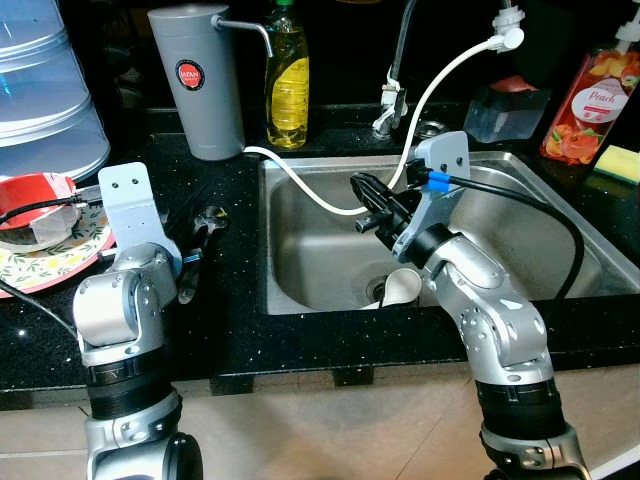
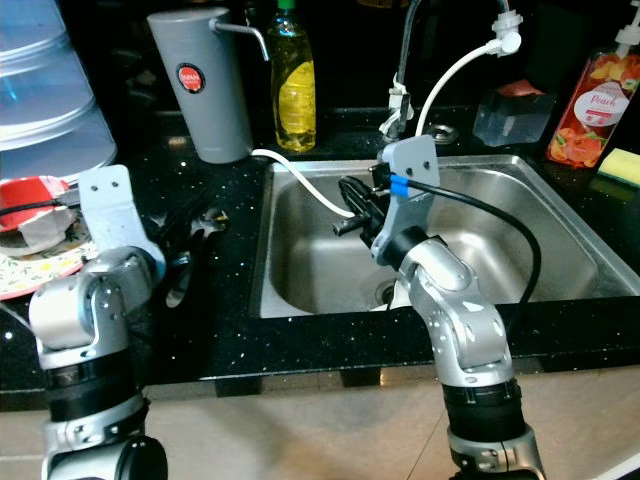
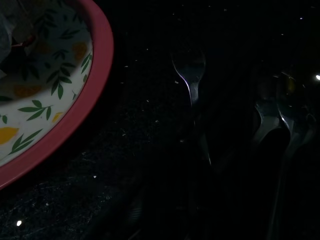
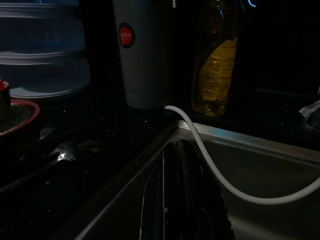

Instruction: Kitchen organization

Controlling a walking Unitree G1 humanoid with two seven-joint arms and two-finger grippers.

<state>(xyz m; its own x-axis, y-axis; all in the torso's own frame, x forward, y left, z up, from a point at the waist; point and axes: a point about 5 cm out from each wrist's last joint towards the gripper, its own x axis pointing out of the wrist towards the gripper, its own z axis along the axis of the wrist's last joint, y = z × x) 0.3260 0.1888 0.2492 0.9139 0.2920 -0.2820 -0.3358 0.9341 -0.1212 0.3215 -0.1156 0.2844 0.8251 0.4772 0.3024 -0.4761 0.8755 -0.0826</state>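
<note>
My right gripper (image 1: 362,200) hangs inside the steel sink (image 1: 530,215), its black fingers (image 4: 181,190) pressed together and shut on nothing, just beside the white hose (image 1: 300,185). A white cup (image 1: 402,287) lies near the sink drain, below that arm. My left gripper (image 1: 200,245) hovers low over the black counter (image 1: 230,320), left of the sink. Several metal spoons (image 3: 191,70) lie on the counter ahead of it. A pink-rimmed floral plate (image 1: 45,262) holding a red bowl sits at the far left.
Along the back stand a grey water dispenser (image 1: 198,85), a yellow dish-soap bottle (image 1: 287,85), the faucet (image 1: 393,100), a clear box (image 1: 505,112) and a peach bottle (image 1: 592,105). A yellow sponge (image 1: 620,162) lies back right. A stacked translucent container (image 1: 40,90) stands back left.
</note>
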